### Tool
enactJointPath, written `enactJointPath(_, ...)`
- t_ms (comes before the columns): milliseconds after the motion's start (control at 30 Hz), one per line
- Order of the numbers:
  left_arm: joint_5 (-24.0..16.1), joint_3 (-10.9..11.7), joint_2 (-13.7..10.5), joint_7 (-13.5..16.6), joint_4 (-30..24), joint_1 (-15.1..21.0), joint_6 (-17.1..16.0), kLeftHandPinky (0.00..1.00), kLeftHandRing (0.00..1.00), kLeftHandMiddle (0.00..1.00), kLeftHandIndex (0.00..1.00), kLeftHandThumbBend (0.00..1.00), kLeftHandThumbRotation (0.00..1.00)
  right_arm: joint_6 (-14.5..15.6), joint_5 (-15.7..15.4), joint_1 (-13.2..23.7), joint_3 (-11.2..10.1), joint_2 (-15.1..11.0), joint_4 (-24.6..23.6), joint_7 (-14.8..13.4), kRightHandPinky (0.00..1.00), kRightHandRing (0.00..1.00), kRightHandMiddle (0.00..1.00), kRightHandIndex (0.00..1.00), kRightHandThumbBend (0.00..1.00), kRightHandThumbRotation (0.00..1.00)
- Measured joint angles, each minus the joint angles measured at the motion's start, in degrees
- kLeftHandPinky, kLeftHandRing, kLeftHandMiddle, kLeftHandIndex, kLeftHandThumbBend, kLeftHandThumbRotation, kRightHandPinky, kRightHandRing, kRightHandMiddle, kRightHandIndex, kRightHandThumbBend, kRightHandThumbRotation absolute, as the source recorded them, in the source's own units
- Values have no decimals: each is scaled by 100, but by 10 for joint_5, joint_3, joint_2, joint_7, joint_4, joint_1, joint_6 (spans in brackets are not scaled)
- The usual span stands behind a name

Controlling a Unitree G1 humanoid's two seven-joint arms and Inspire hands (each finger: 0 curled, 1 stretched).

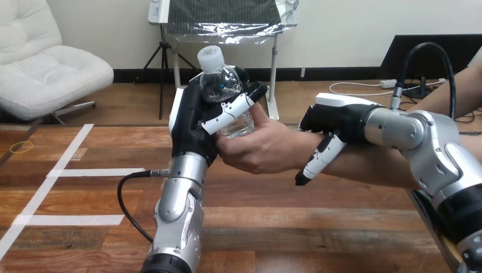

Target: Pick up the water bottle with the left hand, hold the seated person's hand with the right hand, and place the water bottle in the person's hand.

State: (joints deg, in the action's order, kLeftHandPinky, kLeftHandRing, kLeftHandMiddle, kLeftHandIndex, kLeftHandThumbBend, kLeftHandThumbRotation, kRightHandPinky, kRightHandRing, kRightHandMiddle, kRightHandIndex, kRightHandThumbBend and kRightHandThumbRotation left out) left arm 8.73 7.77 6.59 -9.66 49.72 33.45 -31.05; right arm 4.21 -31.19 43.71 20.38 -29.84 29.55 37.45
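A clear water bottle (223, 85) with a white cap stands upright above the table's middle. My left hand (193, 122) is shut on it, thumb laid across its front. The person's hand (261, 149) comes in from the right and cups the bottle's lower part, its thumb against the side, touching my left fingers. My right hand (335, 120) lies over the person's wrist, its thumb pointing down across the wrist's near side. The bottle's base shows between the two hands.
The wooden table (295, 233) carries white tape lines (68, 170) on its left part and a small yellow ring (21, 147) near the left edge. A black cable (128, 205) loops beside my left forearm. The person's forearm (369, 168) crosses the right side.
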Motion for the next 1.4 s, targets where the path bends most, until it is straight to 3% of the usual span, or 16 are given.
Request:
enactJointPath(200, 2, 0, 0, -5, -2, -1, 8, 38, 45, 51, 53, 67, 22, -6, 12, -7, -2, -7, -3, 0, 27, 36, 43, 41, 85, 16)
enactJointPath(267, 2, 0, 0, -7, -4, -1, 13, 41, 52, 56, 58, 70, 32, -8, 20, -14, -2, -15, -13, 2, 28, 36, 44, 44, 85, 19)
enactJointPath(533, -59, -24, -20, 14, -20, -8, 21, 87, 82, 77, 75, 80, 67, -2, 32, -32, -8, -28, -41, 13, 34, 42, 51, 57, 93, 37)
enactJointPath(633, -79, -33, -30, 18, -29, -12, 26, 93, 89, 82, 79, 81, 74, -1, 39, -42, -10, -35, -53, 19, 39, 49, 57, 64, 96, 44)
enactJointPath(833, -96, -47, -43, 20, -45, -23, 32, 99, 96, 89, 85, 79, 84, -1, 51, -55, -14, -49, -73, 31, 55, 67, 73, 77, 99, 56)
enactJointPath(1100, -96, -51, -48, 20, -69, -45, 37, 100, 100, 93, 87, 73, 90, 9, 65, -78, -25, -64, -107, 45, 71, 83, 88, 89, 100, 62)
enactJointPath(1400, -90, -52, -49, 10, -104, -73, 43, 100, 100, 93, 87, 69, 93, 18, 82, -105, -39, -74, -148, 60, 73, 89, 94, 95, 100, 64)
